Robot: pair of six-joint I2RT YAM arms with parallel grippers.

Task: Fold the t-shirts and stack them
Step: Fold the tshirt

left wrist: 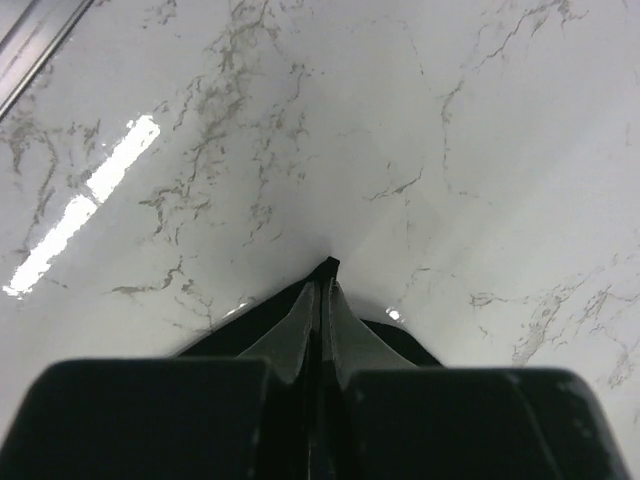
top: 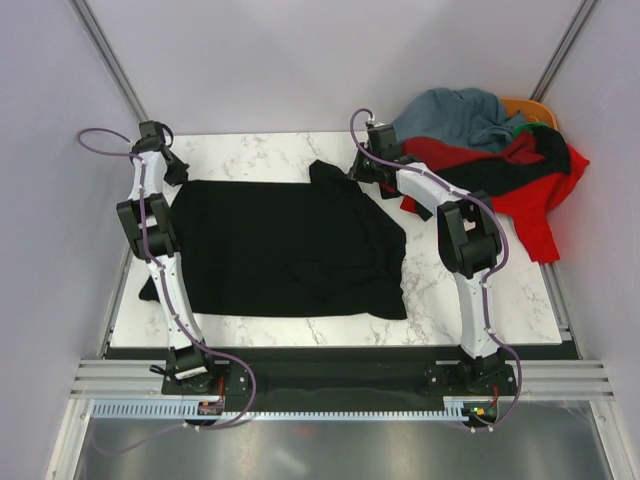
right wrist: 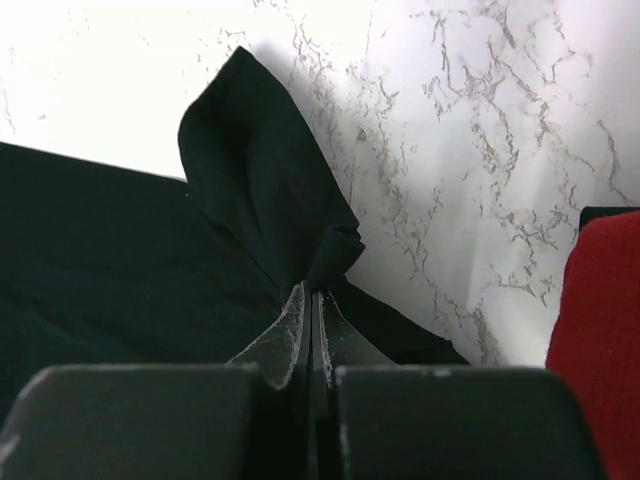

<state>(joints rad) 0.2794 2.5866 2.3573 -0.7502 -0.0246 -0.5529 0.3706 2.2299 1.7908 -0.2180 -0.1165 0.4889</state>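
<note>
**A:** Far along?

**B:** Hardly. Found only the black t-shirt (top: 285, 250) laid out flat on the table (top: 250, 150), with no fold made in it. Counted no stack anywhere.

**A:** And the rest?

**B:** Left in a heap (top: 490, 150) at the far right corner: red, grey-blue, green, a bit of orange, all crumpled together. Judged nearly all the work as yet to do.

**A:** Looked at the left gripper (left wrist: 320, 300)?

**B:** Yes. Pinched tight on the shirt's far left corner, with a small black tip of cloth poking out past the fingertips and bare marble beyond.

**A:** And the right gripper (right wrist: 313, 300)?

**B:** Closed as well, clamped on a bunched bit of the same shirt at its far right edge, close to the red cloth of the heap.

**A:** So held at both far ends?

**B:** Held at both, with the body of the shirt lying nearward, between the two arms. Looked ready for a first fold.
</note>
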